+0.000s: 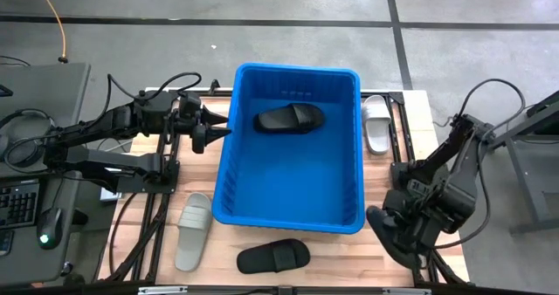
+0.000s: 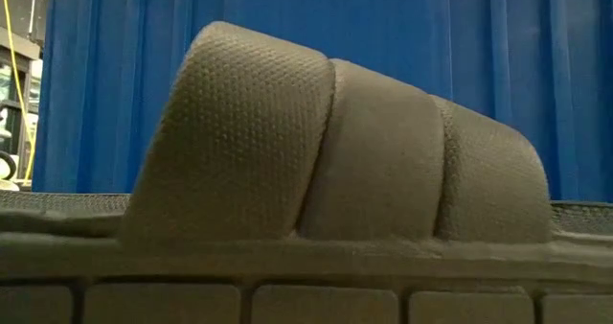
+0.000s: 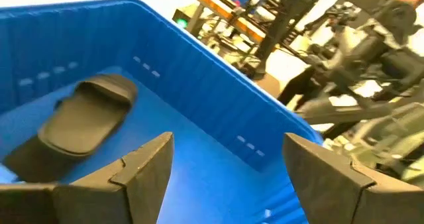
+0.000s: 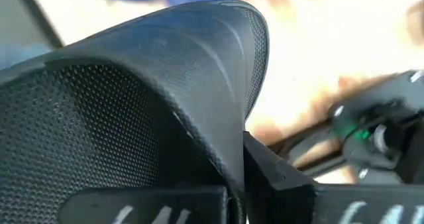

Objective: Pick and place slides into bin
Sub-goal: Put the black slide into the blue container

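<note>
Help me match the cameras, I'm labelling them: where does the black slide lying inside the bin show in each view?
High view: black slide upper middle, inside the bin.
Low view: not in it; the bin's wall hides its inside.
Left wrist view: left of centre, beyond the open left gripper.
Right wrist view: not in it.
Shared landmark: the blue bin.

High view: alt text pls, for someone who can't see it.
Blue bin mid-table holds one black slide; the open left gripper hovers at its left rim. Outside lie two pale slides and another black one; right arm rests bottom right.
</note>
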You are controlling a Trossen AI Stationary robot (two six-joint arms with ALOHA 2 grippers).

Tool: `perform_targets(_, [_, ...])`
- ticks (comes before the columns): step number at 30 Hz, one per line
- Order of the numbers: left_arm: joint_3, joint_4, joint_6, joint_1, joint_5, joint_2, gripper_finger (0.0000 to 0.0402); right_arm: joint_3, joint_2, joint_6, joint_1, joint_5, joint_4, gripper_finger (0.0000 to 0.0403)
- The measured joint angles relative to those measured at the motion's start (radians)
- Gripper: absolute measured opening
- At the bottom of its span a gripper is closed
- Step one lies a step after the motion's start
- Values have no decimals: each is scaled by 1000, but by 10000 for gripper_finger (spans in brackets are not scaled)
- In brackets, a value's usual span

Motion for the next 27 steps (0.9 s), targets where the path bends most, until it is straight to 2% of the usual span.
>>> perform_targets(5, [0, -2, -7, 0, -8, 0, 271, 92, 1, 7, 0, -171, -2, 0])
perform_targets(8, [0, -1, -7, 0, -17, 3, 271, 179, 1, 31, 1, -179, 0, 0])
perform_targets(11, [0, -1, -8, 0, -38, 7, 271, 286, 1, 46, -8, -74, 4, 0])
perform_targets(17, [0, 11, -8, 0, -53, 27, 271, 462, -1, -16, -86, 265, 4, 0])
perform_targets(27, [0, 9, -77, 0, -7, 29, 271, 529, 6, -244, -297, 508, 44, 0])
